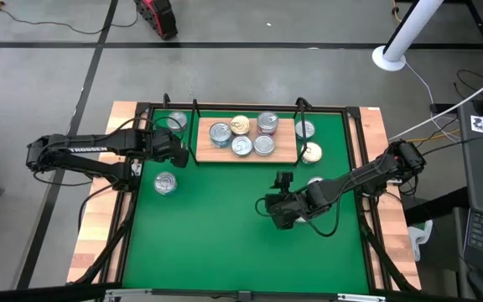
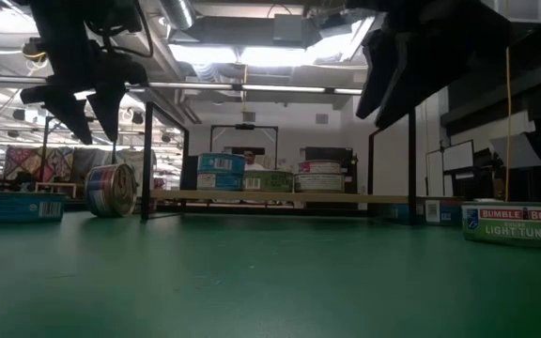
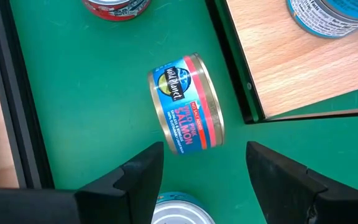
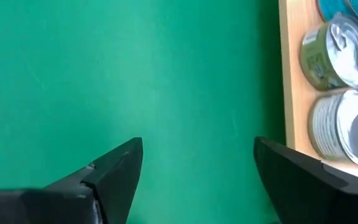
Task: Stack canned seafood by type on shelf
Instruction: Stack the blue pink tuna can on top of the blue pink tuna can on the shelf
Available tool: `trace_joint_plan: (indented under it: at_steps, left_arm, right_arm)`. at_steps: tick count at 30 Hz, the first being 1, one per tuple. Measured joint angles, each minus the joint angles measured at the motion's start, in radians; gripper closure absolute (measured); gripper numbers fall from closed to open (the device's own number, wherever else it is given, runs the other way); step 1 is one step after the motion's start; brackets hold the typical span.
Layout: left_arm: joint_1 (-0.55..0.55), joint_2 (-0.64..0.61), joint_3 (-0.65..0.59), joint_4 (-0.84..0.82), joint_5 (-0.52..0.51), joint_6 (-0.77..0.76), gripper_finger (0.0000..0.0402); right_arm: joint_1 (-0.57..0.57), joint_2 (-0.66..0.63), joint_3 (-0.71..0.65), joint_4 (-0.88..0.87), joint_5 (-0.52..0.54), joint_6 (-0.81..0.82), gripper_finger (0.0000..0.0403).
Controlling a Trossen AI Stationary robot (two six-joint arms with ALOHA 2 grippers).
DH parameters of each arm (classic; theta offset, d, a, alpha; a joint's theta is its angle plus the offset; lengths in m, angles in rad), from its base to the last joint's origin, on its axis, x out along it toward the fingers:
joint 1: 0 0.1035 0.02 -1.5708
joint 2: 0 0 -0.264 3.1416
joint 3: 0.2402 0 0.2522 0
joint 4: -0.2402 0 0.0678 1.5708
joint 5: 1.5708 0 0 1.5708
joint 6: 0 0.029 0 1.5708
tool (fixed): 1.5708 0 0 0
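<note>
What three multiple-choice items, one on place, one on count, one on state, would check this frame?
1. Where is the can lying on its side?
A. on the shelf
B. on the green mat beside the shelf
C. in the right tool

2. How many cans sit on the shelf?
A. two
B. seven
C. nine

3. How is the left tool?
A. open, holding nothing
B. shut on a can
C. out of view

Answers: 1 B, it rests on green mat off the board's corner. 2 B, the high view shows five lids, two of them topping stacks of two. 3 A, its fingers stand apart with nothing between.

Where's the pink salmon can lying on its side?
The salmon can lies on the green mat, just off the shelf's left corner, ahead of the open left hand.
</note>
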Motion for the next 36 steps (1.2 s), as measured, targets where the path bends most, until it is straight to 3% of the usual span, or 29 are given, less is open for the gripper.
trace_joint_plan:
  at_steps: [10,26,36]
  left_arm:
    - [0.0,0.0,0.0,0.0,0.0,0.001,0.018]
    - [0.0,0.0,-0.001,0.037,-0.032,0.01,0.018]
    - [0.0,0.0,-0.064,0.09,-0.007,0.046,0.018]
  right_arm:
    - [-0.015,0.0,0.0,0.199,0.136,0.017,0.0097]
    - [-0.022,0.0,0.0,0.221,0.127,-0.029,0.0097]
    - [-0.022,0.0,0.0,0.232,0.128,-0.074,0.0097]
